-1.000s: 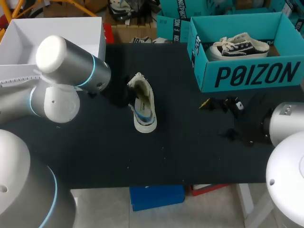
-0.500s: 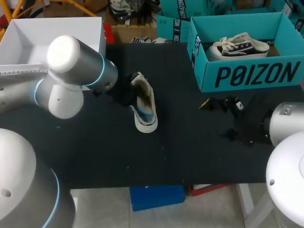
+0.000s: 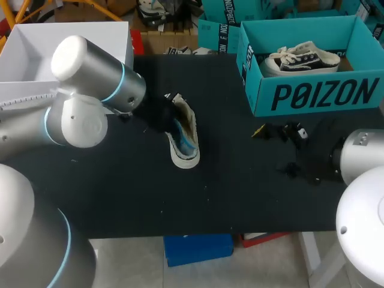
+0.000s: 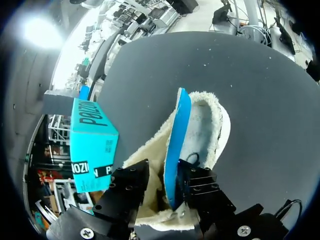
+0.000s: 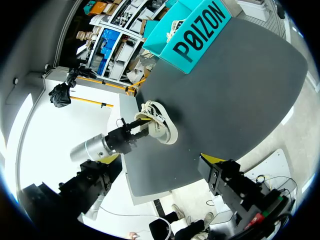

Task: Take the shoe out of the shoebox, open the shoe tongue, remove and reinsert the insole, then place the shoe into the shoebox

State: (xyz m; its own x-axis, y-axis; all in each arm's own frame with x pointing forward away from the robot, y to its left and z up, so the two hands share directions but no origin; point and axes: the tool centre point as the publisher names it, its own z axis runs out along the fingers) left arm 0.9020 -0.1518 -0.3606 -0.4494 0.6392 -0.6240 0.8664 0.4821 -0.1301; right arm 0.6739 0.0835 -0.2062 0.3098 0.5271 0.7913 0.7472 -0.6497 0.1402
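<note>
On the dark surface (image 3: 240, 198), left of the middle, the shoe (image 3: 185, 157) is lying with its heel toward the near edge and its toe toward the far one, well apart from the teal shoebox (image 3: 324, 96). The left arm is coming in from the left, and its pincer (image 4: 161, 195) is sitting at the tongue of the shoe, down in the fleece lining. The blue insole (image 4: 176, 145) is standing on edge inside the shoe instead of lying flat, running from the heel region back into the pincer. The pincer is partly open around the insole, not clamping it. The shoebox is standing at the far right of the surface, and a second shoe (image 3: 306, 59), dark with white laces, is resting inside it. The right pincer (image 3: 273, 150) is hanging near the right edge, in front of the shoebox, spread wide and holding nothing, well apart from the shoe.
</note>
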